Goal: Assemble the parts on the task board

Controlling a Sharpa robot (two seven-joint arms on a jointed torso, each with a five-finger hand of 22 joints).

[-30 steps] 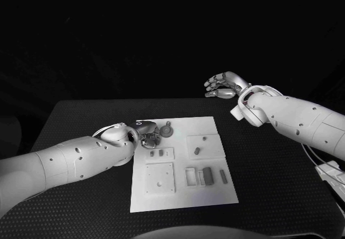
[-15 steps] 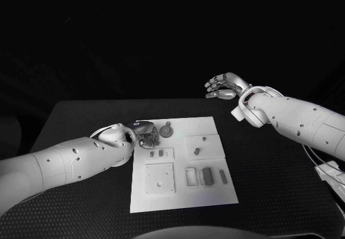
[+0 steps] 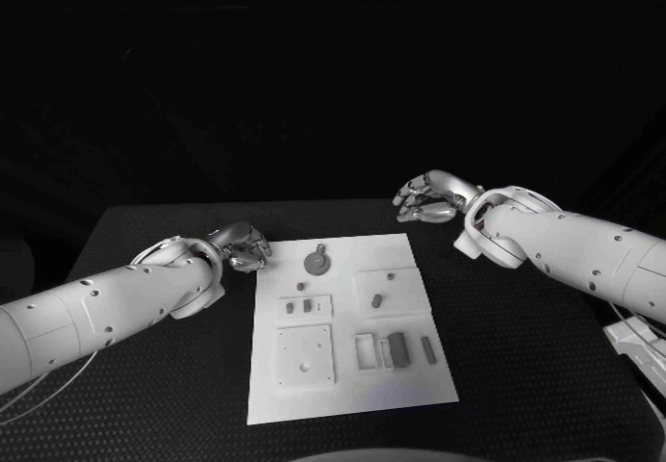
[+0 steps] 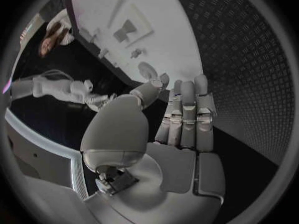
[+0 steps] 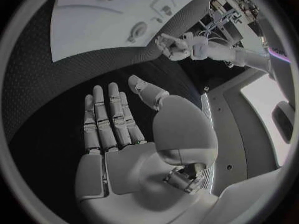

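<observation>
Task board (image 3: 347, 380) sits mid-table (image 3: 555, 385), white plate, long side running away from the robot. Parts look mostly loose as far as I can tell: a round disc-shaped part (image 3: 315, 261) near the far edge, two small parts (image 3: 304, 308) on a small oblong plate at left-centre, another small part (image 3: 376, 299) on the raised square to its right, a dark block (image 3: 399, 348) and a thin bar (image 3: 430, 348) beside an open frame near the right side. The big square plate (image 3: 304, 353) has only small features on it. My read: assembly barely started, nearly all placements left.

Left hand (image 3: 239, 246) is off the board's far-left corner, above the table, fingers side by side and partly curled in the wrist view, holding nothing. Right hand (image 3: 430, 196) hangs past the board's far-right corner, fingers spread, also empty.

Versus a second ago: left hand was over the board next to the disc, fingers curled near it; it has pulled back off the board. Disc now lies uncovered. Right hand has moved a little at about the same height. Camera view has shifted a bit too.
</observation>
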